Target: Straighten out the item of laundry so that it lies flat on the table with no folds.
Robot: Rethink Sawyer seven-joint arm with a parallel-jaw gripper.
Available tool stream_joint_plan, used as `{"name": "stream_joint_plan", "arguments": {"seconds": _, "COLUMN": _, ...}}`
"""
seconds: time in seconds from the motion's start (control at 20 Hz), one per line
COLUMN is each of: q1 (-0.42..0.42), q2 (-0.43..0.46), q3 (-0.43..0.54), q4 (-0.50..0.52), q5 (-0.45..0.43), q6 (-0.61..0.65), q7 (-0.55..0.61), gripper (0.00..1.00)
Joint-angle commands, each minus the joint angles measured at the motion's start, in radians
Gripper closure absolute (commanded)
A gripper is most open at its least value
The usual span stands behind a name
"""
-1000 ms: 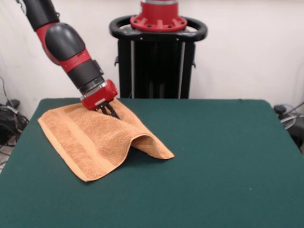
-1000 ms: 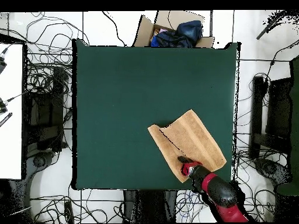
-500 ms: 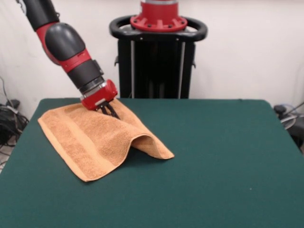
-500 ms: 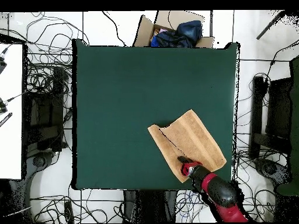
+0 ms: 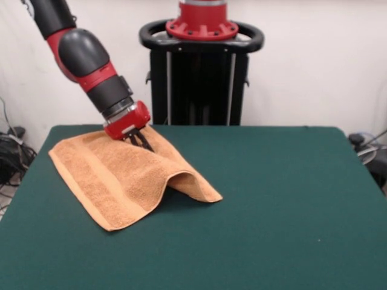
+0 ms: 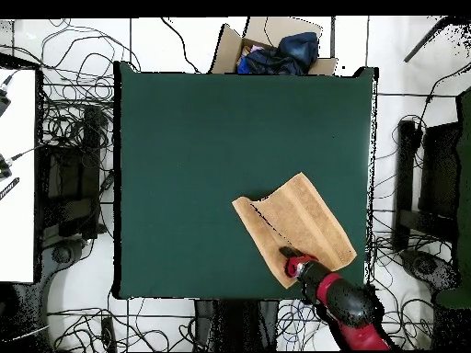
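The item of laundry (image 5: 121,175) is an orange-tan towel lying on the left part of the green table (image 5: 272,199). Its right side humps up in a raised fold that ends in a corner resting on the felt. The overhead view shows the towel (image 6: 299,221) near the table's (image 6: 202,147) lower right corner, with one crease running along it. My gripper (image 5: 141,142) comes down at a slant onto the towel's far edge, and its dark fingers are pinched on the cloth there. From overhead, the gripper (image 6: 286,251) sits at the towel's lower edge.
The robot pedestal (image 5: 201,66) stands behind the table. An open cardboard box (image 6: 276,51) with blue cloth sits beyond the table's top edge. Cables cover the floor around the table, and a white surface (image 6: 17,175) stands at the left.
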Motion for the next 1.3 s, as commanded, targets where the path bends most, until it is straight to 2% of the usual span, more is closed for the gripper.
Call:
{"name": "stream_joint_plan", "arguments": {"seconds": 0.05, "q1": 0.04, "q2": 0.207, "q3": -0.2, "q4": 0.009, "q5": -0.051, "q6": 0.109, "q7": 0.134, "gripper": 1.0}}
{"name": "stream_joint_plan", "arguments": {"seconds": 0.25, "q1": 0.026, "q2": 0.214, "q3": -0.191, "q4": 0.009, "q5": -0.073, "q6": 0.066, "q7": 0.127, "gripper": 1.0}}
{"name": "stream_joint_plan", "arguments": {"seconds": 0.6, "q1": 0.035, "q2": 0.204, "q3": -0.181, "q4": -0.022, "q5": -0.091, "q6": 0.062, "q7": 0.124, "gripper": 1.0}}
{"name": "stream_joint_plan", "arguments": {"seconds": 0.85, "q1": 0.106, "q2": 0.152, "q3": -0.217, "q4": -0.045, "q5": -0.097, "q6": 0.066, "q7": 0.142, "gripper": 1.0}}
{"name": "stream_joint_plan", "arguments": {"seconds": 1.3, "q1": 0.079, "q2": 0.19, "q3": -0.209, "q4": -0.013, "q5": -0.083, "q6": 0.039, "q7": 0.163, "gripper": 1.0}}
